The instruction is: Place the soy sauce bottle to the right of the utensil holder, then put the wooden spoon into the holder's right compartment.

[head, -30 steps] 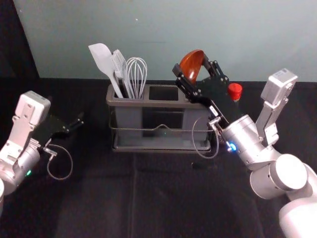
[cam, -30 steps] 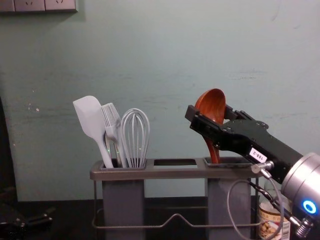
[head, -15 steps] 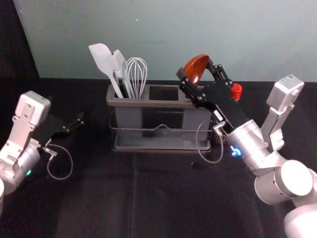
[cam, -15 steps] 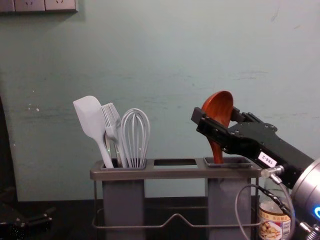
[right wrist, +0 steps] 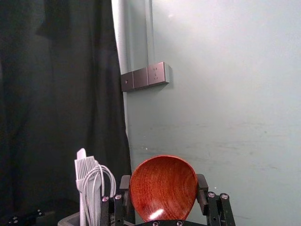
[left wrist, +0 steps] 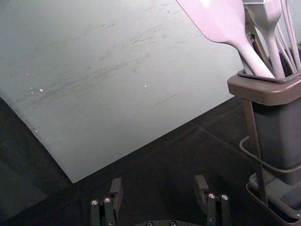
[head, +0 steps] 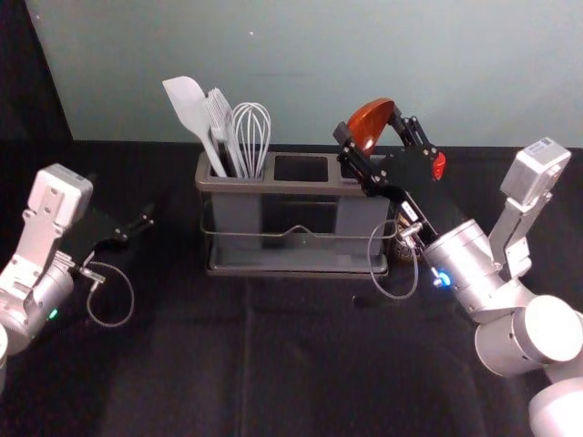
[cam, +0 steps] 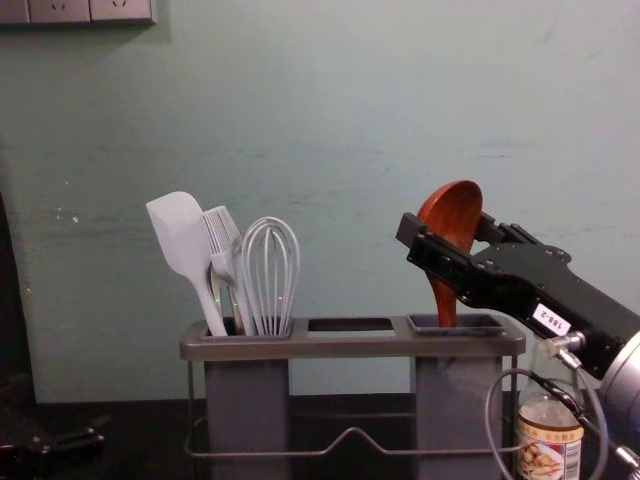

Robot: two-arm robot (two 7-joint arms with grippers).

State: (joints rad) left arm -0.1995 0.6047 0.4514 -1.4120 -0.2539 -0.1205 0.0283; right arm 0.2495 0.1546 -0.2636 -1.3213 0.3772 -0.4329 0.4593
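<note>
Right pincer (head: 369, 125) pinching one spoon (right wrist: 163, 188) above one holder's (head: 246, 188) right compartment (cam: 458, 390); left pincer (head: 146, 218) spread — left of holder

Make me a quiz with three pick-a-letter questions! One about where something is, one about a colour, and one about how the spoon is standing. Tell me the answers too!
1. Where is the soy sauce bottle?
A) left of the utensil holder
B) right of the holder
C) in its middle compartment

2. What colour is the bottle's cap?
A) red
B) green
C) yellow

3. How is the wooden spoon?
A) flat on the table
B) bowl down, handle up
C) bowl up, handle down

Answers:
1: B, the chest view shows the bottle beside the holder's right end.
2: A, the head view shows a red cap by the right gripper.
3: C, the chest view shows the bowl on top and the handle reaching down to the right compartment.
</note>
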